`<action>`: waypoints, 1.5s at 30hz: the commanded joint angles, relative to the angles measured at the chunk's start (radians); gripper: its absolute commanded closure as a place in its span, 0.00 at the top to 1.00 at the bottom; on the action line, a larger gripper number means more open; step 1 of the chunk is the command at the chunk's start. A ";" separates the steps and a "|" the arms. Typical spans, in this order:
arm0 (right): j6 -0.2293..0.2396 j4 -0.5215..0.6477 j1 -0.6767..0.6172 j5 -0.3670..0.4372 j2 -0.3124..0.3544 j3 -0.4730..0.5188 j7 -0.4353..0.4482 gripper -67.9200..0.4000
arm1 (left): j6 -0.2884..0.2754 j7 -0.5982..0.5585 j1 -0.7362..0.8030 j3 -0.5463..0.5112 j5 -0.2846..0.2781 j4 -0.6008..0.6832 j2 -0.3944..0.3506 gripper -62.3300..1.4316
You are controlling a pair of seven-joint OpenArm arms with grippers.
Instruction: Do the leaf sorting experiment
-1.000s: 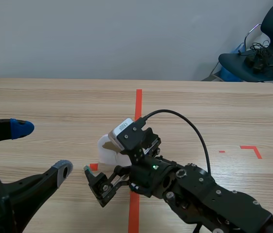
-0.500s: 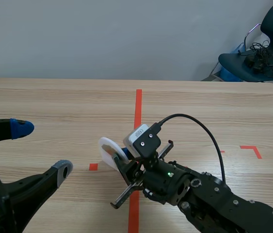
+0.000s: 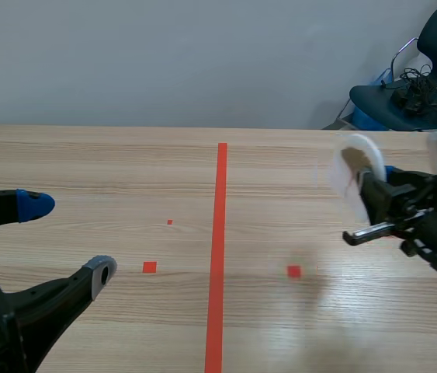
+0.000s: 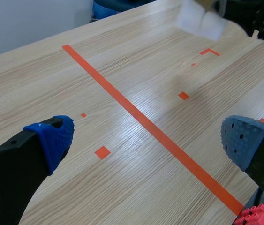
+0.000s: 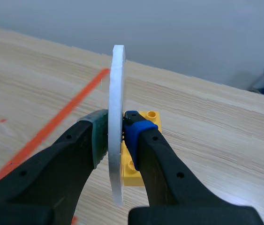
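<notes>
Swinging right from the centre line, the right gripper (image 5: 116,136) clamps the white disc (image 5: 118,79); pickup looks done. The left gripper (image 4: 148,138) gapes wide.

Yellow brick (image 5: 153,119) just behind the disc in right gripper (image 5: 116,136); red brick (image 4: 258,216) beside left gripper (image 4: 146,140); chair (image 3: 435,35) well beyond table.

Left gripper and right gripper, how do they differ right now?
The left gripper is open, its fingers spread wide, while the right gripper is shut on a white disc. The left gripper holds nothing; the right gripper pinches the disc edge-on and upright between its pads. In the scene view the left gripper sits low at the near left of the table, and the right gripper is over its right side. Both have black fingers with coloured pads.
</notes>
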 commanded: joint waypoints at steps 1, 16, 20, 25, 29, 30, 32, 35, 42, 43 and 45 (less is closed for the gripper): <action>0.000 -0.038 0.012 0.041 -0.005 0.032 -0.010 0.12 | -0.003 -0.017 -0.005 -0.006 -0.009 0.013 0.005 1.00; -0.001 -0.466 0.243 0.082 -0.006 0.121 0.039 0.12 | -0.003 -0.016 -0.005 -0.006 -0.008 0.013 0.005 1.00; -0.001 -0.519 0.265 0.081 -0.006 0.121 0.039 0.13 | -0.003 -0.016 -0.005 -0.006 -0.008 0.013 0.005 1.00; -0.019 -0.543 0.249 0.061 -0.001 0.121 0.035 0.22 | -0.003 -0.016 -0.005 -0.006 -0.008 0.013 0.004 1.00; -0.015 -0.540 0.225 0.060 0.019 0.121 0.090 0.38 | -0.003 -0.016 -0.005 -0.006 -0.008 0.013 0.004 1.00; -0.015 -0.539 0.217 0.060 0.031 0.121 0.118 0.44 | -0.003 -0.016 -0.005 -0.006 -0.008 0.013 0.004 1.00; -0.015 -0.511 0.199 0.060 0.058 0.125 0.156 0.56 | -0.003 -0.016 -0.005 -0.006 -0.008 0.013 0.004 1.00; -0.014 -0.419 0.146 0.060 0.108 0.154 0.172 0.69 | -0.003 -0.016 -0.005 -0.006 -0.008 0.013 0.004 1.00; 0.033 -0.111 -0.040 0.064 0.208 0.276 0.171 0.72 | -0.003 -0.016 -0.005 -0.006 -0.008 0.013 0.004 1.00; 0.054 -0.067 -0.067 0.064 0.216 0.287 0.171 0.74 | -0.003 -0.016 -0.005 -0.006 -0.008 0.013 0.004 1.00; 0.100 0.018 -0.114 0.064 0.227 0.298 0.159 0.76 | -0.003 -0.016 -0.005 -0.006 -0.008 0.013 0.004 1.00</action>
